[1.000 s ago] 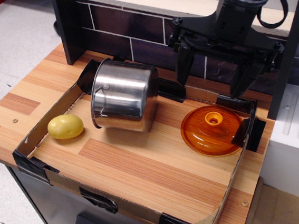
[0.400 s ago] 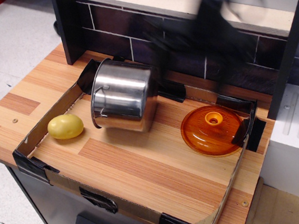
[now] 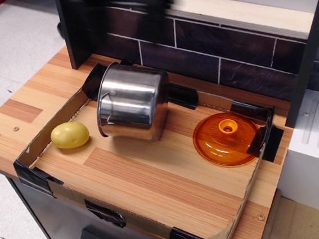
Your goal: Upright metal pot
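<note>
The metal pot lies tilted on its side at the back left of the wooden tray, its open mouth facing left and a thin wire loop handle showing at the rim. The orange translucent lid with a knob lies flat at the right, apart from the pot. My gripper shows only as a dark motion-blurred smear along the top edge, above and behind the pot and well clear of it. Its jaws cannot be made out.
A yellow potato lies left of the pot's mouth. The cardboard tray wall with black tape corners rings the wooden surface. A dark tiled backsplash stands behind, and a white block stands at the right.
The arm has swept from the upper right, above the lid, leftward along the top of the frame and is now blurred above the pot. The pot, lid and potato have not moved.
</note>
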Robot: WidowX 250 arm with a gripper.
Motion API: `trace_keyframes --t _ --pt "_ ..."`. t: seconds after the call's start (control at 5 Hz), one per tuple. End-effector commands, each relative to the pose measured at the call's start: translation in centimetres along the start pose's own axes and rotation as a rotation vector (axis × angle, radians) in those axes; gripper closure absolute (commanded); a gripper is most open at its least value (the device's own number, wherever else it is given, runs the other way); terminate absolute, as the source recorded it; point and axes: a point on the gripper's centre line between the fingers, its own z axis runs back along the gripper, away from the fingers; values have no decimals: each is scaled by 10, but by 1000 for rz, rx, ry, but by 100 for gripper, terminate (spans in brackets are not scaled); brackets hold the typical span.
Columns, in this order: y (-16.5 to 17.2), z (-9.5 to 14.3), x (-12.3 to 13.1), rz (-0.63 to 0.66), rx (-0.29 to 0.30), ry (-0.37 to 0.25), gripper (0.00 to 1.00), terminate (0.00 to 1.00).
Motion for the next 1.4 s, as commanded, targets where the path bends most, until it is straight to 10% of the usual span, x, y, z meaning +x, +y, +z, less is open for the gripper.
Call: trace_keyframes --t 0.0,1.2 --pt "52 -33 9 -76 -165 42 0 0" --pt "29 -89 3 -187 -359 307 0 0"
